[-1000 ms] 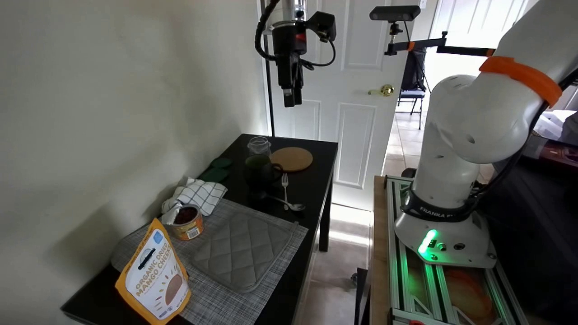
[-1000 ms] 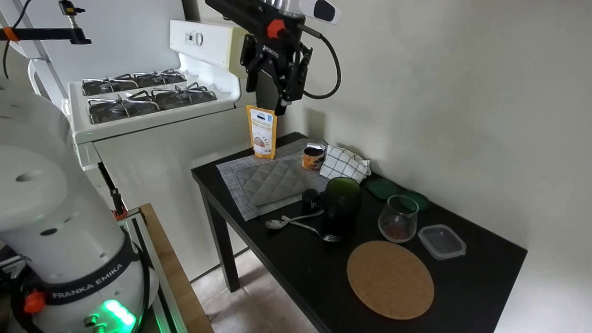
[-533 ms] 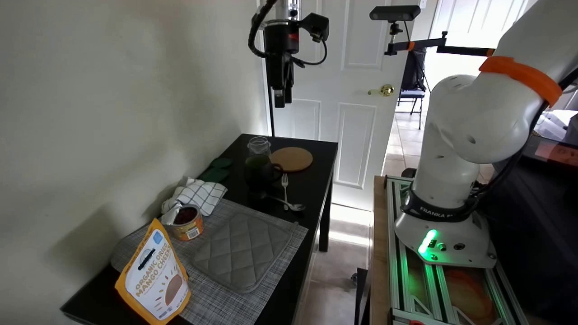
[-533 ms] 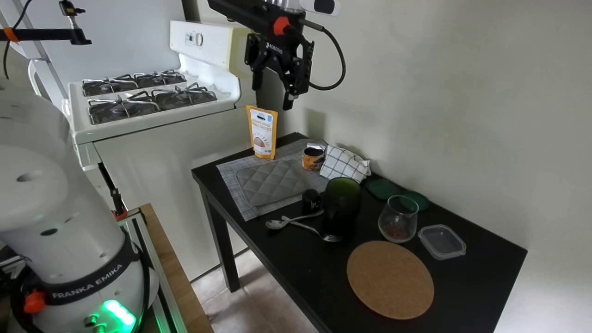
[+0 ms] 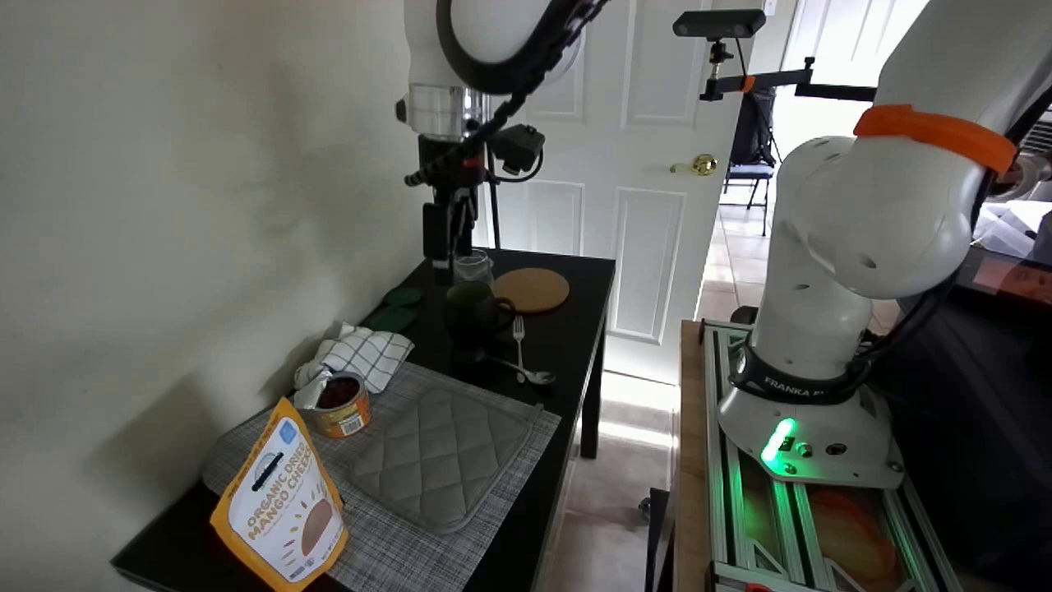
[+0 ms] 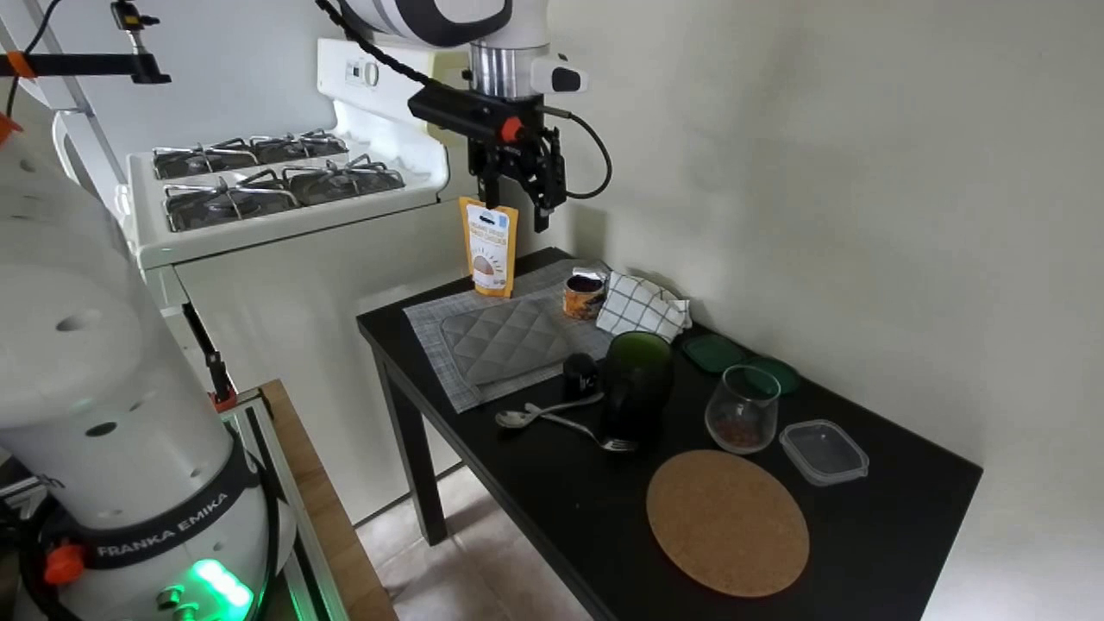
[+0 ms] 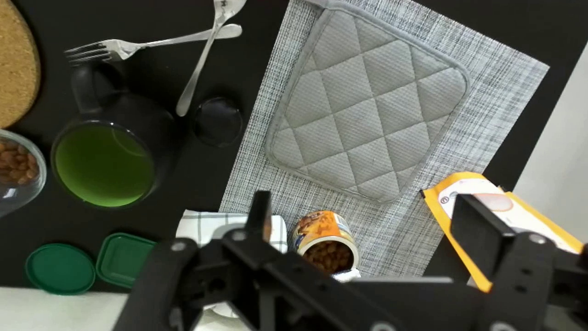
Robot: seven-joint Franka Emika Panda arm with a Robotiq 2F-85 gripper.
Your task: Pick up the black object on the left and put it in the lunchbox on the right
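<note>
Lower and closer to the wall [image 6: 862, 216] than half a second ago, the robot's gripper [image 6: 516, 211] hangs in the air over a black table [image 6: 586, 526], its fingers [image 7: 258, 216] spread wide apart, while the tableware below lies as it did. The small black container [image 7: 218, 120] stands on the table, well below the gripper, between a dark green mug [image 7: 105, 161] and a gray woven placemat [image 7: 500, 87], just beside the handle of a spoon [image 7: 197, 76]. Seen from the wrist, it sits outside the spread of the fingers, up and to the left of both fingertips; in the gap between them shows an opened can [image 7: 321, 225], with a quilted potholder [image 7: 367, 101] just above it. In an exterior view, a clear plastic box [image 6: 824, 451] rests well apart from the container, past the mug, just beside a glass [image 6: 743, 410] and near a round cork board [image 6: 729, 522].
</note>
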